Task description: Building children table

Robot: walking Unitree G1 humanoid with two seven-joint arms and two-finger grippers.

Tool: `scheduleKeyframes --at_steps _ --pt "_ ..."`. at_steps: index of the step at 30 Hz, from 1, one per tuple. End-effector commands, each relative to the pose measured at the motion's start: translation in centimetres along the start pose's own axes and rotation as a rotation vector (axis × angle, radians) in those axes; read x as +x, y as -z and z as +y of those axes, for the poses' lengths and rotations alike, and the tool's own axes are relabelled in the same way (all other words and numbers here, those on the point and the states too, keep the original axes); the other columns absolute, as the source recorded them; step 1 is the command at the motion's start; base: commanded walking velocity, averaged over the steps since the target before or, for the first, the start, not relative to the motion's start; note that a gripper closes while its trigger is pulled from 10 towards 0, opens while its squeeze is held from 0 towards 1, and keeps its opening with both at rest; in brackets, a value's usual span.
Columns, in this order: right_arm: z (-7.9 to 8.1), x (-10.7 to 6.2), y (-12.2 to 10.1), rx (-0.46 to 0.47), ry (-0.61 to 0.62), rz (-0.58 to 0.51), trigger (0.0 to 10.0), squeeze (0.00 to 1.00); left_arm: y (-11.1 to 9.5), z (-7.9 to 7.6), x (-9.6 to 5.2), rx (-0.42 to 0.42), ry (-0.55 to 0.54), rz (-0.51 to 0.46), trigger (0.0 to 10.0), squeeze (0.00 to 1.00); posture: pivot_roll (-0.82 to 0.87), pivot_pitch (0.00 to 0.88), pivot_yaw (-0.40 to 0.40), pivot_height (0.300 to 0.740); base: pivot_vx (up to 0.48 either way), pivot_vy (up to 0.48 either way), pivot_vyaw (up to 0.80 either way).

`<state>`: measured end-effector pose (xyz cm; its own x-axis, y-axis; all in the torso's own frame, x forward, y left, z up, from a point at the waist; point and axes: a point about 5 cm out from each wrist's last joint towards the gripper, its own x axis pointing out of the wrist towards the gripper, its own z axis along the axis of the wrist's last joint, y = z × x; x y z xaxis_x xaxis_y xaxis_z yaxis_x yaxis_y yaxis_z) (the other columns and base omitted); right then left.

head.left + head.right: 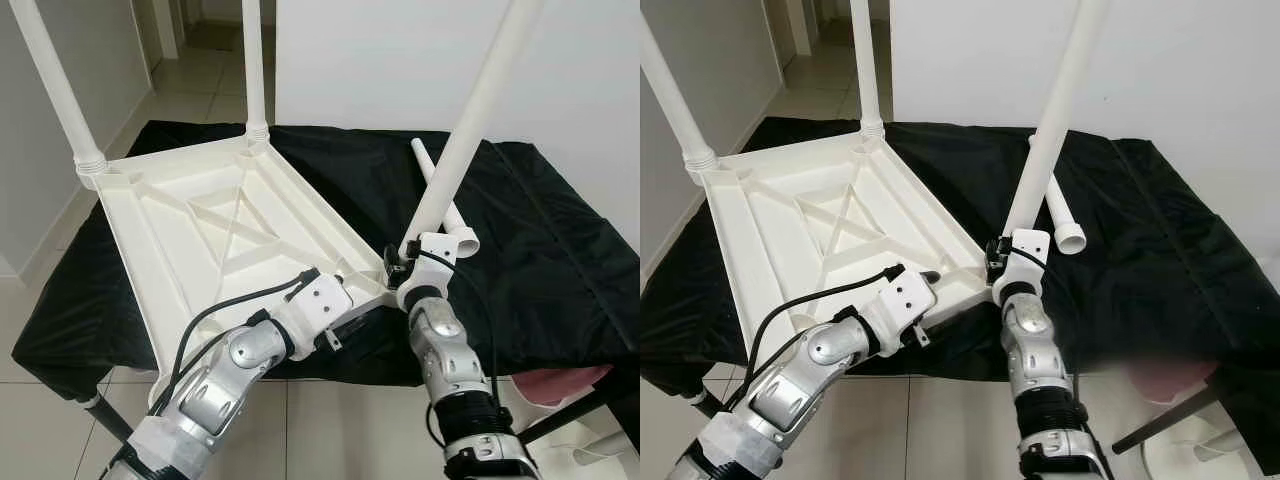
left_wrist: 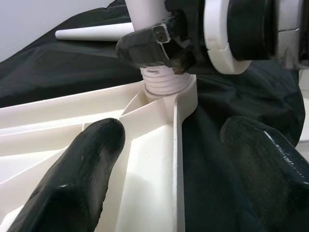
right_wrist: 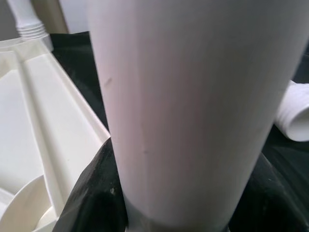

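The white table top (image 1: 200, 215) lies upside down on a surface covered with black cloth (image 1: 540, 250). Two white legs (image 1: 55, 90) (image 1: 255, 60) stand in its far corners. A third leg (image 1: 470, 120) stands tilted in the near right corner socket (image 2: 164, 84), with my right gripper (image 1: 405, 262) shut on its lower end; black fingers (image 3: 91, 193) flank it in the right wrist view. My left gripper (image 2: 174, 130) is open and straddles the table top's rim just before that socket, one finger (image 2: 87, 164) inside and the other outside. A fourth leg (image 1: 1065, 220) lies loose on the cloth.
A white wall stands behind the clothed surface, and tiled floor runs along its left side toward a doorway. A pink object (image 1: 560, 385) sits low at the near right. The cloth's right half is bare apart from the loose leg.
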<state>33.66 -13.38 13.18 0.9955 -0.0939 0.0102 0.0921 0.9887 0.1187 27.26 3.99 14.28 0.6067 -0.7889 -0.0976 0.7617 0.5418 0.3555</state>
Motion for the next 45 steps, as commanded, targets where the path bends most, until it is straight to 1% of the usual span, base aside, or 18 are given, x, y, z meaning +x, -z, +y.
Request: scheduleKeyframes --at_steps 1,6,7,10,15,16,17,22,25,27,28,29,31,32,36,41,42,45 --pt "-0.6 -0.3 0.9 0.040 0.050 0.050 10.0 0.00 0.1 -0.8 0.3 -0.002 0.112 0.005 10.0 0.00 -0.04 0.000 -0.043 0.740 0.000 0.000 0.00" --pt "-0.6 -0.5 0.5 0.064 0.006 0.029 10.0 0.00 -0.1 -1.0 0.4 0.003 0.116 -0.004 10.0 0.00 -0.04 0.000 -0.041 0.740 0.000 0.000 0.00" --pt "-0.8 -0.7 0.3 0.069 -0.003 0.015 10.0 1.00 -0.1 -0.9 0.4 0.008 0.117 -0.004 10.0 0.00 -0.04 0.000 -0.039 0.740 0.000 0.000 0.00" --pt "-1.1 -1.2 0.1 0.030 0.003 -0.004 10.0 1.00 -0.1 -0.9 0.3 0.007 0.116 -0.005 10.0 0.00 -0.04 0.000 -0.039 0.740 0.000 0.000 0.00" --pt "-1.1 -1.6 -0.2 0.039 -0.014 -0.031 10.0 1.00 -0.1 -0.9 0.2 0.007 0.117 -0.005 10.0 0.00 -0.04 0.000 -0.043 0.740 0.000 0.000 0.00" --pt "-1.0 -2.2 -0.6 0.055 -0.044 -0.072 10.0 1.00 -0.1 -1.0 0.1 0.006 0.116 -0.005 10.0 0.00 -0.04 0.000 -0.046 0.740 0.000 0.000 0.00" --pt "-1.0 -2.9 -1.0 0.070 -0.082 -0.105 10.0 0.00 -0.1 -1.0 0.0 0.003 0.108 -0.005 10.0 0.00 -0.04 0.000 -0.050 0.740 0.000 0.000 0.00" --pt "-1.2 -4.5 -1.2 0.075 -0.142 -0.130 10.0 0.00 -0.1 -0.8 -0.1 -0.007 0.076 -0.014 10.0 0.00 -0.04 0.000 -0.052 0.740 0.000 0.000 0.00" --pt "-1.6 -6.3 -1.2 0.075 -0.210 -0.142 10.0 0.00 0.4 1.4 -1.1 -0.010 -0.016 -0.007 10.0 0.00 -0.04 0.004 -0.053 0.740 0.000 0.000 0.00" --pt "-1.7 -6.5 -1.2 0.078 -0.214 -0.142 10.0 0.00 0.5 1.9 -1.3 -0.006 -0.034 -0.002 10.0 0.00 -0.04 0.004 -0.053 0.740 0.000 0.000 0.00" --pt "-1.8 -6.7 -1.2 0.071 -0.214 -0.136 6.4 0.00 0.5 2.5 -1.6 -0.017 -0.060 -0.002 10.0 0.00 -0.04 0.006 -0.054 0.740 0.000 0.000 0.00" --pt "-1.8 -6.9 -1.1 0.079 -0.214 -0.131 3.8 0.00 0.5 3.2 -1.9 -0.029 -0.081 -0.006 10.0 0.00 -0.04 0.006 -0.055 0.740 0.000 0.000 0.00" --pt "-1.9 -7.1 -1.0 0.085 -0.215 -0.129 3.8 0.00 0.4 3.5 -2.0 -0.038 -0.093 -0.010 10.0 0.00 -0.04 0.006 -0.056 0.740 0.000 0.000 0.00" --pt "-2.0 -7.3 -0.9 0.073 -0.219 -0.127 0.0 0.00 0.1 3.9 -2.2 -0.055 -0.105 -0.026 10.0 0.00 -0.04 0.006 -0.056 0.740 0.000 0.000 0.00" --pt "-2.0 -7.7 -0.6 0.087 -0.265 -0.108 0.0 0.00 -0.9 4.9 -2.8 -0.127 -0.141 -0.085 10.0 0.00 -0.04 0.008 -0.056 0.740 0.000 0.000 0.00" --pt "-2.1 -7.8 -0.2 0.085 -0.285 -0.079 0.0 0.00 -1.0 5.1 -3.0 -0.127 -0.148 -0.089 10.0 0.00 -0.03 0.010 -0.056 0.740 0.000 0.000 0.00" --pt "-2.4 -7.6 0.2 0.066 -0.277 -0.044 10.0 0.00 -1.1 4.9 -3.2 -0.124 -0.133 -0.089 10.0 0.00 -0.03 0.013 -0.058 0.740 0.000 0.000 0.00" --pt "-2.6 -7.4 0.3 0.057 -0.275 -0.034 10.0 0.00 -1.2 4.6 -3.3 -0.128 -0.121 -0.089 10.0 0.00 -0.02 0.016 -0.057 0.740 0.000 0.000 0.00"
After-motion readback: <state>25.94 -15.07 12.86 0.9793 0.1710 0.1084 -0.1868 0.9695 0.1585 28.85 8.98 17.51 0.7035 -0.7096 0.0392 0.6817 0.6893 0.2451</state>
